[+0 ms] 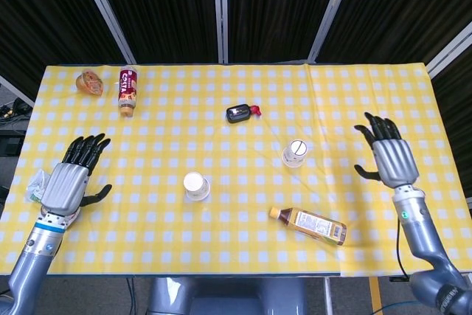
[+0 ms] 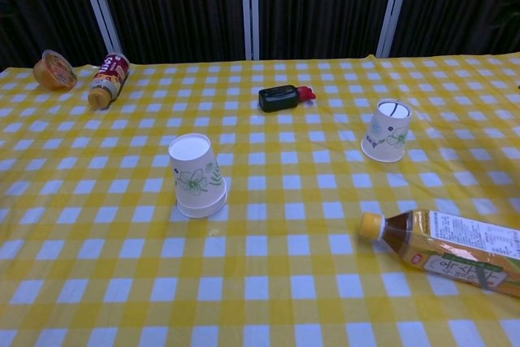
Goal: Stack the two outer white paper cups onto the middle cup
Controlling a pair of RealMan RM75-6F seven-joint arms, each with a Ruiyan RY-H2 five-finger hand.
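A table covered in a yellow-and-white checked cloth carries two white paper cups, both upside down and printed with a green floral pattern. The left white paper cup stands near the middle of the table, a little toward the front edge; the right white paper cup stands apart from it, further toward the right edge and tilted slightly in the chest view.

The left hand hovers over the left edge with its dark fingers spread and nothing in it, well apart from the left cup. The right hand is raised near the right edge, fingers likewise apart and empty, with the right cup between it and the table's middle. Neither hand shows in the chest view.

An amber tea bottle with a yellow cap lies on its side near the front edge; its label print is too small to read. A brown bottle with a red label lies near the back left corner, its white lettering illegible, beside a round orange snack cup. A small black bottle with a red cap lies toward the back middle. A crumpled white packet sits at the left edge, partly hidden by the left hand.
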